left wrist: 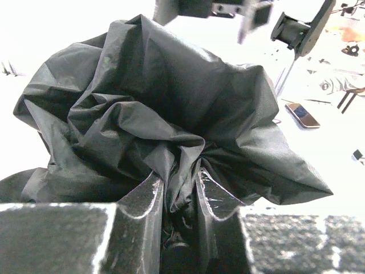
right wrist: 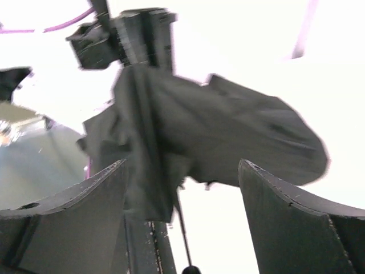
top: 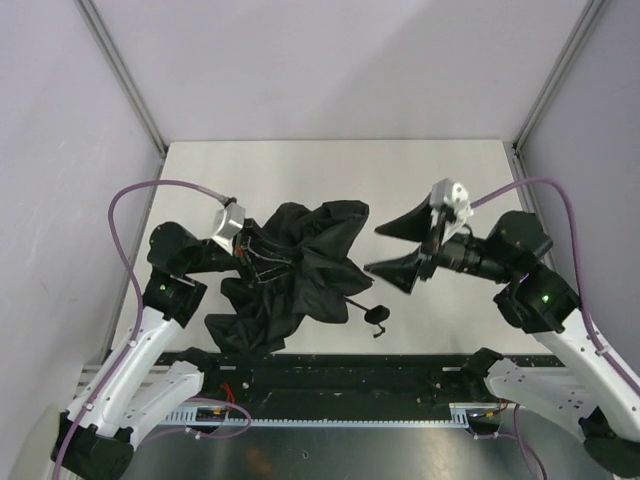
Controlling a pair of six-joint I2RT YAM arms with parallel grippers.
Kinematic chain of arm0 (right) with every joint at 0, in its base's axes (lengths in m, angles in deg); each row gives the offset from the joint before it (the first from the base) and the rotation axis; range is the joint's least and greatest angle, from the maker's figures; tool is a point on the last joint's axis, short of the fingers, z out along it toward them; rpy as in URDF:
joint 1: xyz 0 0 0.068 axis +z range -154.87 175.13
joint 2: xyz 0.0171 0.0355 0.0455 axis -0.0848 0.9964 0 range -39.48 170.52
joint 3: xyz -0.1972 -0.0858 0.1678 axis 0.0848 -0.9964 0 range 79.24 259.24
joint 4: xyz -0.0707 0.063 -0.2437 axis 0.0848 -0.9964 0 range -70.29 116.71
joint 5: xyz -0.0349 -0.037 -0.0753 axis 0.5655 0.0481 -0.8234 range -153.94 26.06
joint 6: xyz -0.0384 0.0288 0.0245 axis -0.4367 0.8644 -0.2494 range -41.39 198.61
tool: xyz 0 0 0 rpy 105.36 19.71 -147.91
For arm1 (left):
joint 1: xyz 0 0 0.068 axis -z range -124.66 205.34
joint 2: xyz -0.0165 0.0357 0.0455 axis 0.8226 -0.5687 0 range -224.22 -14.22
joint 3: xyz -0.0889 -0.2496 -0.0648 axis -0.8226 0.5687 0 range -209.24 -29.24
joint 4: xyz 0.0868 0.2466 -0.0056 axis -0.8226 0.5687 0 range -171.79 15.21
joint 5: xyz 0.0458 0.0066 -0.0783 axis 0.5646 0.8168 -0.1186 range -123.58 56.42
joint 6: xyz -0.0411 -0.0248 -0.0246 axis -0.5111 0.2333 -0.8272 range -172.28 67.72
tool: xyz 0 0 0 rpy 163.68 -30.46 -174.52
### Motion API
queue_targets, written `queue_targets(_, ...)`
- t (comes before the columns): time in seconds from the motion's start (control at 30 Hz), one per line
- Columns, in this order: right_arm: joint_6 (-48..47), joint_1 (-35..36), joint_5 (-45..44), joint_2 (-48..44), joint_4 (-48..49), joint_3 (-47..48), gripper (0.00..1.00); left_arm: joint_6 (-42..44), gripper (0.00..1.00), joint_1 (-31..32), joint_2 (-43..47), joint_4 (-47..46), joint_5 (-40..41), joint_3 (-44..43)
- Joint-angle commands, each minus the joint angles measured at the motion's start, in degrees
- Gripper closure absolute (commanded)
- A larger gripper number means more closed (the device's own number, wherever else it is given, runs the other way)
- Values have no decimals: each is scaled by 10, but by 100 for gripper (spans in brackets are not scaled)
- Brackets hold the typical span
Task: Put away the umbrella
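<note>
The umbrella point(top: 295, 268) hangs crumpled above the white table point(top: 330, 170), its dark canopy bunched and spread. Its thin shaft point(top: 358, 304) runs right to the small knob handle point(top: 377, 318). My left gripper point(top: 243, 250) is at the canopy's left side, shut on a fold of the fabric point(left wrist: 179, 185), which sits pinched between the fingers point(left wrist: 142, 200). My right gripper point(top: 398, 248) is wide open and empty, just right of the canopy and apart from it. In the right wrist view the canopy point(right wrist: 228, 137), the shaft point(right wrist: 183, 228) and the knob point(right wrist: 191, 269) lie ahead of the gripper point(right wrist: 182, 194).
Grey walls and metal corner posts point(top: 120, 70) close in the table on three sides. A dark rail with cables point(top: 330, 375) runs along the near edge between the arm bases. Purple cables point(top: 130, 200) loop beside each arm.
</note>
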Motion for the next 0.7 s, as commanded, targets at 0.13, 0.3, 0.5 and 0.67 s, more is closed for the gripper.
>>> queue_targets(0.13, 74, -119, 92, 49, 61, 20, 42, -10, 100, 5, 7, -36, -23, -21)
queue_targets(0.3, 65, -72, 110, 88, 92, 21, 36, -12, 100, 6, 3, -36, -30, -22)
queue_targets(0.5, 44, -16, 116, 138, 93, 36, 16, -13, 100, 8, 1, -35, -46, -23)
queue_targets(0.67, 34, 9, 143, 170, 87, 43, 4, -12, 100, 13, 2, -36, -71, -28)
